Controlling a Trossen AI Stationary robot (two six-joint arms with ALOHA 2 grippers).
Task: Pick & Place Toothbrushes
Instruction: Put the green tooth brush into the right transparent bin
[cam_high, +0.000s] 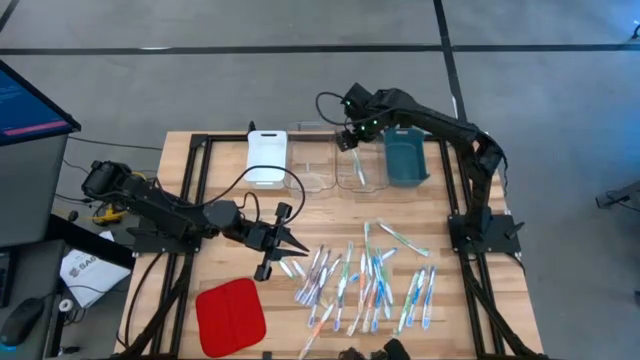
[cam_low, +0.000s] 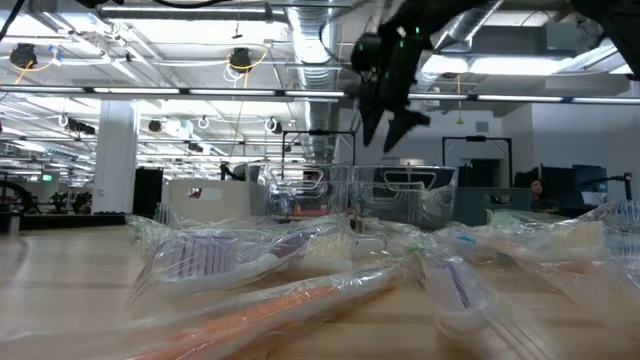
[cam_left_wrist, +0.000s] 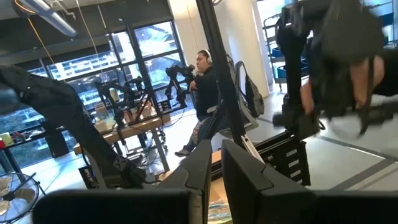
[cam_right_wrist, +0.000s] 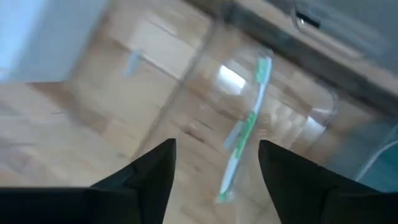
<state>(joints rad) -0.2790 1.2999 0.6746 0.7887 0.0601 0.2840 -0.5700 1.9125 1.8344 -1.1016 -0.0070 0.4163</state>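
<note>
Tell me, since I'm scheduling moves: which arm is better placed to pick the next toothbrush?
Left. The left gripper hovers open beside the toothbrush pile, while the right gripper is open over the clear tray, away from it.

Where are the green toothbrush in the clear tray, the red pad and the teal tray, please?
green toothbrush (cam_right_wrist: 244, 132): right wrist view, mid-handle.
red pad (cam_high: 231, 315): high view, its centre.
teal tray (cam_high: 405, 160): high view, its inside floor.

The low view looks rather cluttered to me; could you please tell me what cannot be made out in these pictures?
- Low view: toothbrushes near the lens are blurred; colours and count are unclear.
- Left wrist view: left gripper points into the room; table hidden.
- Right wrist view: green toothbrush below the open right gripper is smeared; whether it rests in the clear tray is uncertain.
</note>
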